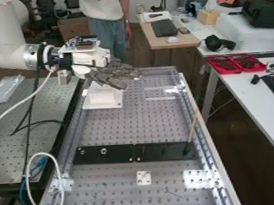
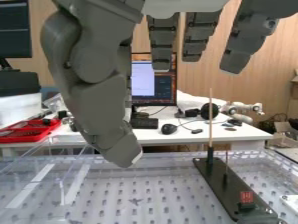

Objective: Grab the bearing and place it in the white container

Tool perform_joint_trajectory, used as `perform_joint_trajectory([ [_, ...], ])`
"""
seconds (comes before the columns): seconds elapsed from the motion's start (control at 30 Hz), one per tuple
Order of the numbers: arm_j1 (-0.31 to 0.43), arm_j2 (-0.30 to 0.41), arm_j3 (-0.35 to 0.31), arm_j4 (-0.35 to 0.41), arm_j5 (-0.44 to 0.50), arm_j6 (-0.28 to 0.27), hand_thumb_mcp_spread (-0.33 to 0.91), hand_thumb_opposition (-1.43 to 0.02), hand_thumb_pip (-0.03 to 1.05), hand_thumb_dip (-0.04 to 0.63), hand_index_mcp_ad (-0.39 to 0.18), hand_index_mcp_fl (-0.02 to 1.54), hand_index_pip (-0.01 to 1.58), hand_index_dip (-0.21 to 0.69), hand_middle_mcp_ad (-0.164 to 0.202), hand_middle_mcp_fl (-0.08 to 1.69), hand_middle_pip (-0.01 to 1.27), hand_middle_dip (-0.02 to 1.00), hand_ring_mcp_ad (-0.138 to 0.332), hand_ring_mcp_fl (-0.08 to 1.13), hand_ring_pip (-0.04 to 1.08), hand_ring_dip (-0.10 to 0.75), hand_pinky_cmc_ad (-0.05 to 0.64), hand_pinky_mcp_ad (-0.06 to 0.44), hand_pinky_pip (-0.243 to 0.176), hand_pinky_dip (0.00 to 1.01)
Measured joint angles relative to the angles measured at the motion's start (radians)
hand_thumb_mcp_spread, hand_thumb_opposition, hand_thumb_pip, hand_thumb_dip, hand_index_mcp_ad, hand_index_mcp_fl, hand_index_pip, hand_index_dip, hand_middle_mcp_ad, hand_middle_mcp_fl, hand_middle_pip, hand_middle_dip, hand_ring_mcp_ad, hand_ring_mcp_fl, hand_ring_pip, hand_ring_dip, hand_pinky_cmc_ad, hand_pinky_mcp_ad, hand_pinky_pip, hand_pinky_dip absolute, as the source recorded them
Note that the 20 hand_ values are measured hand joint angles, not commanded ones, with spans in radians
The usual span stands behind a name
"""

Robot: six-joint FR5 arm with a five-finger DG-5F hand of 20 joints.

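The hand (image 1: 116, 75) hangs empty, fingers loosely extended, over the perforated counter (image 1: 116, 127), apart from the black plate (image 1: 119, 155).

White arm, dark grey hand (image 1: 114, 73)

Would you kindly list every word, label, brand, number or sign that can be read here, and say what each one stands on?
No text is readable enough to quote.
Monitor: too small to read.
Black plate: no legible marking.
Hand: no legible marking.
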Motion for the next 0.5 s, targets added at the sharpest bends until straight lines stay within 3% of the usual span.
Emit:
perform_joint_trajectory([
  [0.27,0.167,0.031,-0.034,-0.018,0.180,0.046,0.64,-0.98,0.53,0.316,-0.187,0.28,1.47,0.190,0.068,0.03,0.13,0.25,0.113,-0.01,0.10,0.096,0.332,0.279,-0.026,0.18],
  [0.5,0.255,0.059,-0.077,-0.013,0.237,0.066,0.64,-0.98,0.53,0.314,-0.183,0.28,1.47,0.190,0.075,0.05,0.13,0.25,0.115,-0.01,0.10,0.096,0.332,0.279,-0.026,0.18],
])
